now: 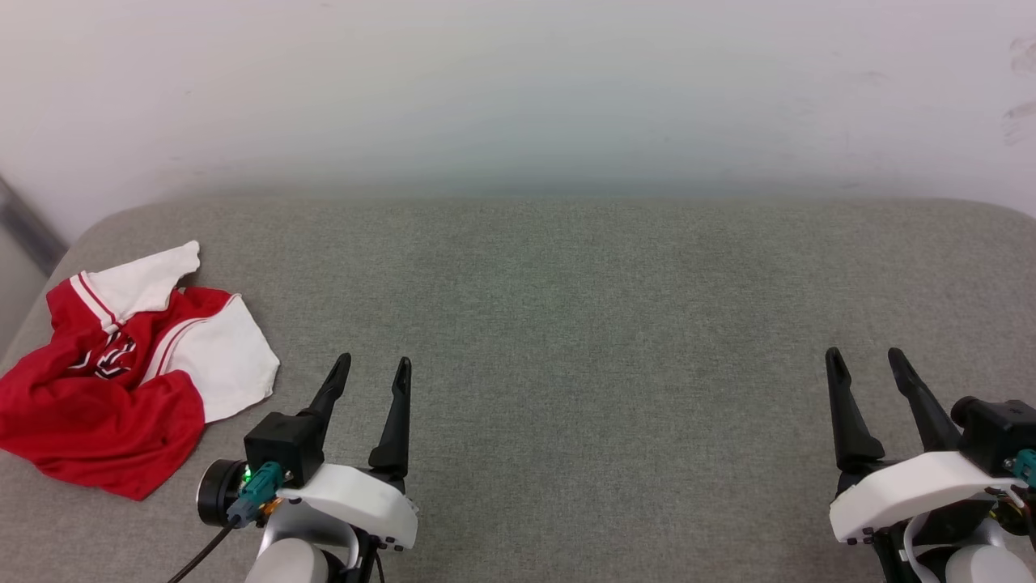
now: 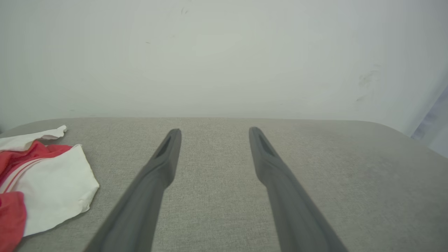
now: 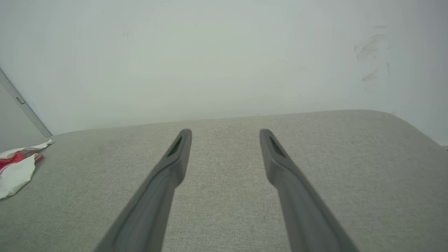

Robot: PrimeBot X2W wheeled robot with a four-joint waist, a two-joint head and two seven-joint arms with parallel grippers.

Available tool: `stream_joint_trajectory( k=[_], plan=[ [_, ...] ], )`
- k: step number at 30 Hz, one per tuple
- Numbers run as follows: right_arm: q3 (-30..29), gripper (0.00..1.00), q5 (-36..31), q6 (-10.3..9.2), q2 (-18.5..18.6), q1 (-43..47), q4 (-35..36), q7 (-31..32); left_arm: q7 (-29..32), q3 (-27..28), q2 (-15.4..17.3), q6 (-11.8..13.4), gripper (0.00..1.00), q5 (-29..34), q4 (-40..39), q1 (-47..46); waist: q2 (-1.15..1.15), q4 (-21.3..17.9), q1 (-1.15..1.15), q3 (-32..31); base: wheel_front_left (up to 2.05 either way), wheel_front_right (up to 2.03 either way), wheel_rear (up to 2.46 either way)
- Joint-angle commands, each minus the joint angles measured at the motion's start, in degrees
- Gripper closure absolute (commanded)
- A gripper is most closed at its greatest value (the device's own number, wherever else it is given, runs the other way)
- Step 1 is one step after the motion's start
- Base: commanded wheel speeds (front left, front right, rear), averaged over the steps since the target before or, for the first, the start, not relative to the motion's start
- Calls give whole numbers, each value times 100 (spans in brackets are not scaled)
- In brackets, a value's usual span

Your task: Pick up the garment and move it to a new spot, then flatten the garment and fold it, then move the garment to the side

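The garment [image 1: 121, 372] lies crumpled at the far left of the grey cushioned surface [image 1: 566, 324], red with white sleeves, stripe trim and dark lettering. Its white sleeve shows in the left wrist view, garment [image 2: 45, 185], and small at the left edge of the right wrist view, garment [image 3: 15, 169]. My left gripper [image 1: 374, 366] stands open just right of the garment, apart from it, nothing between its fingers. My right gripper [image 1: 866, 356] stands open at the lower right, far from the cloth. Both hover over bare fabric: left gripper [image 2: 214, 131], right gripper [image 3: 225, 132].
A pale wall [image 1: 518, 89] rises right behind the cushion's far edge. The cushion's left corner rounds off beside a grey strip [image 1: 28, 223] on the wall. Its right corner rounds off at the far right edge.
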State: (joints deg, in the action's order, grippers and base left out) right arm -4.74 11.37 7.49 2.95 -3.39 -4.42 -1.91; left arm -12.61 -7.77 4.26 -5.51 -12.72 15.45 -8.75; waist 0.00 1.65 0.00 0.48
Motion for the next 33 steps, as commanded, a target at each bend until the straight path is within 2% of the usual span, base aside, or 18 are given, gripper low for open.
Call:
stream_joint_trajectory(
  k=[1,22,33],
  plan=[
    [-2,0,-128,0,-9,47,59,5,-46,-16,-9,20,0,112,-1,-97,0,3,0,2,0,0,0],
    [-53,0,-787,-1,-12,10,13,-137,-269,84,-75,-1,0,724,127,-129,0,23,0,44,0,0,0],
    [-65,0,-642,-1,-12,-25,-103,-215,-273,139,-108,-52,0,591,215,-135,0,78,0,26,0,0,0]
  ],
)
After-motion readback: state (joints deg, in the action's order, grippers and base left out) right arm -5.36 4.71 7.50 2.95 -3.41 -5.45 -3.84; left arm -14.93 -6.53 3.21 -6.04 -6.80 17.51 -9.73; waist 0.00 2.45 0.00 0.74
